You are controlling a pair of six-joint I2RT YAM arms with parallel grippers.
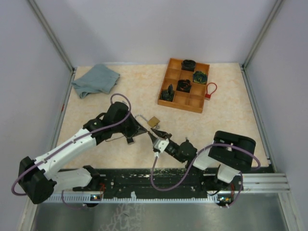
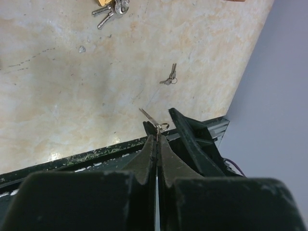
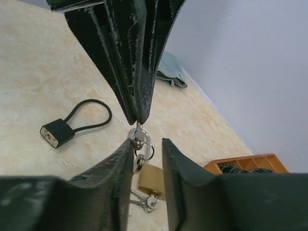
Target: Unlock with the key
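My left gripper (image 2: 157, 132) is shut on a small silver key (image 3: 138, 130) and holds it above the table with its key ring (image 3: 144, 151) hanging below. My right gripper (image 3: 147, 144) is open, its fingers on either side of the hanging ring, the left finger (image 3: 115, 166) touching it. A brass padlock (image 3: 151, 180) lies on the table just behind, with more keys (image 3: 144, 202) beside it. In the top view the two grippers meet near the padlock (image 1: 154, 121), the left (image 1: 150, 134) against the right (image 1: 159, 139).
A black cable lock (image 3: 57, 132) lies left of the padlock. Loose keys (image 2: 168, 79) lie on the table. An orange compartment tray (image 1: 185, 98) with dark locks stands at the back right, a red lock (image 1: 210, 90) beside it. A blue cloth (image 1: 96, 79) lies at the back left.
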